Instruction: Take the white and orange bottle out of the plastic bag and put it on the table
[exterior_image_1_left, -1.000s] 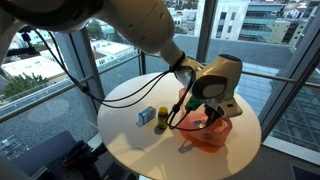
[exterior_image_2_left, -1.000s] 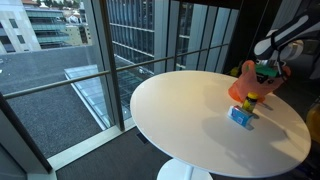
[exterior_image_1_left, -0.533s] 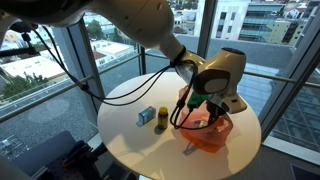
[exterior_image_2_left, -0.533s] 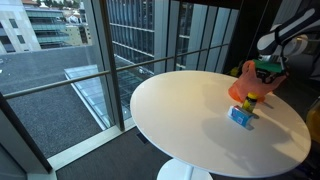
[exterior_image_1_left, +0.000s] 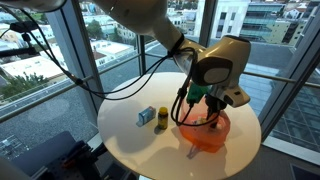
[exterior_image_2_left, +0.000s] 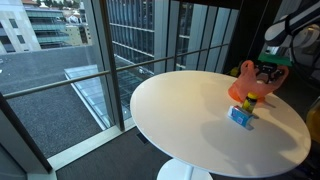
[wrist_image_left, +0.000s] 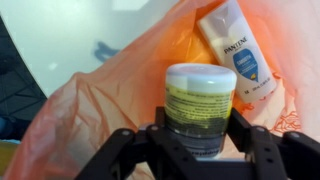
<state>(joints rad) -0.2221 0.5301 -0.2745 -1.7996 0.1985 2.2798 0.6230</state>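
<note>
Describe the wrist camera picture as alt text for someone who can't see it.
Two dark fingers clamp a small white-capped bottle over an orange plastic bag. A white Pantene bottle lies in the bag; pale table shows beyond.

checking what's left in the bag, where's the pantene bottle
Wrist view, upper right: the Pantene bottle lies inside the orange bag, just beyond the white-lidded jar that the gripper holds.
</note>
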